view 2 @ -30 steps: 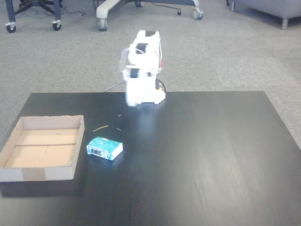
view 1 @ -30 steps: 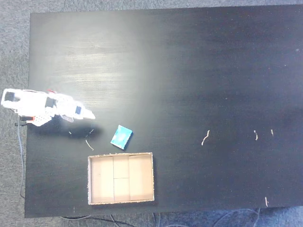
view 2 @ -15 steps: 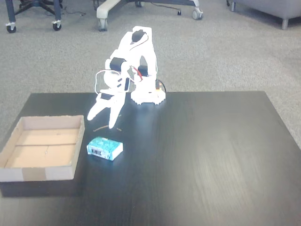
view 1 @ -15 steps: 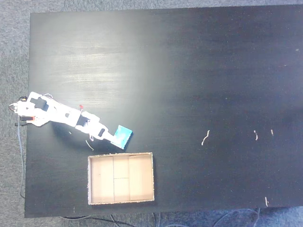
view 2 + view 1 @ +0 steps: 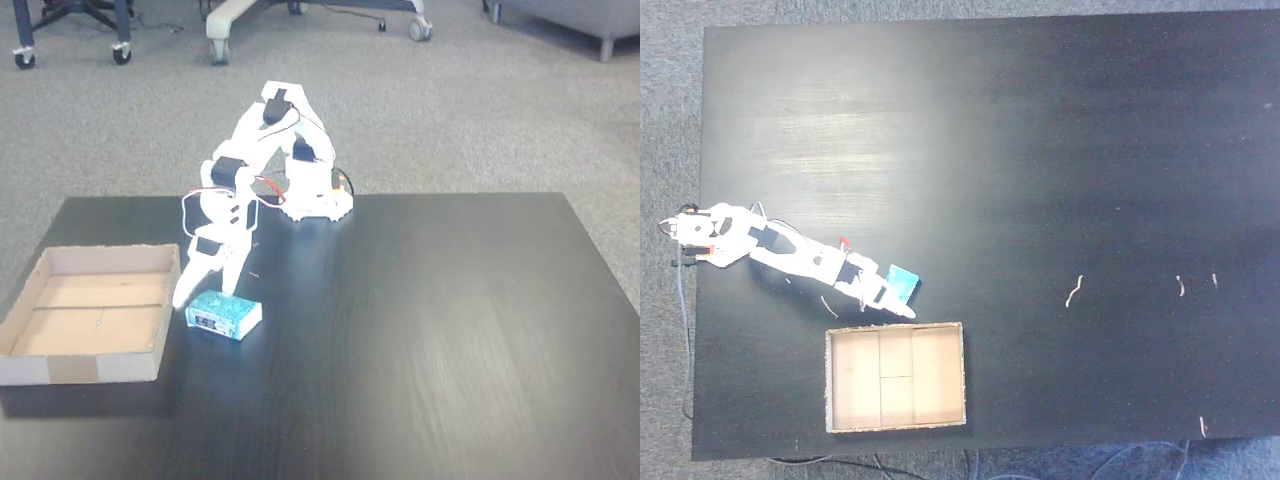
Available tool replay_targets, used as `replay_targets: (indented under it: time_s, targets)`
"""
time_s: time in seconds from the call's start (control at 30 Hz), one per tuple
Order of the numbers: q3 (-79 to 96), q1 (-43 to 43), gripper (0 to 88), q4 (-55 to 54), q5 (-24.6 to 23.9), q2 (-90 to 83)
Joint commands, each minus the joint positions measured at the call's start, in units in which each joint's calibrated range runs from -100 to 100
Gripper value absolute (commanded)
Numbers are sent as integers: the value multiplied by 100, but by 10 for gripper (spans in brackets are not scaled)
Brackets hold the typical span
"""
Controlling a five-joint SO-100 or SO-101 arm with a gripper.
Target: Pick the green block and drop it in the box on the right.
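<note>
**Spread jaws lowered at the block, grasp not yet made**

Spread apart, the jaws of the white two-finger gripper (image 5: 205,288) are seen at the near-box end of the small flat teal-green block (image 5: 223,315). In a fixed view from above, the gripper (image 5: 892,301) overlaps that end of the block (image 5: 903,285), with one white finger reaching past it toward the shallow tan cardboard box (image 5: 896,376). Whether the block is yet touched cannot be told.

The step in hand is judged to be the approach for the pick; nothing is gripped and the box (image 5: 90,314) is seen empty. For the next move, the fingers would need to be set on either side of the block and closed before any lift toward the box is made.

The block is seen lying flat on the black wooden table (image 5: 450,330), just beside the box wall but apart from it. Its top carries a pale sheen, and a darker patch shows on its near side face in the lower fixed view. It is turned slightly askew to the table edges.
</note>
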Motion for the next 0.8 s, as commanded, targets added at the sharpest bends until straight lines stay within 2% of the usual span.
replay_targets:
  time_s: [0.0, 0.13, 0.3, 0.47, 0.63, 0.77]
  targets:
    - [-875, -76, 408, 317, 117, 516]
    - [-1483, -138, 247, 779, 200, 939]
    - [-1519, -61, 151, 705, 20, 948]
    - [-1193, -84, 138, 532, 34, 736]
    - [-368, -214, 122, -187, -10, -551]
    - [-1020, -237, 111, 77, 137, -1584]
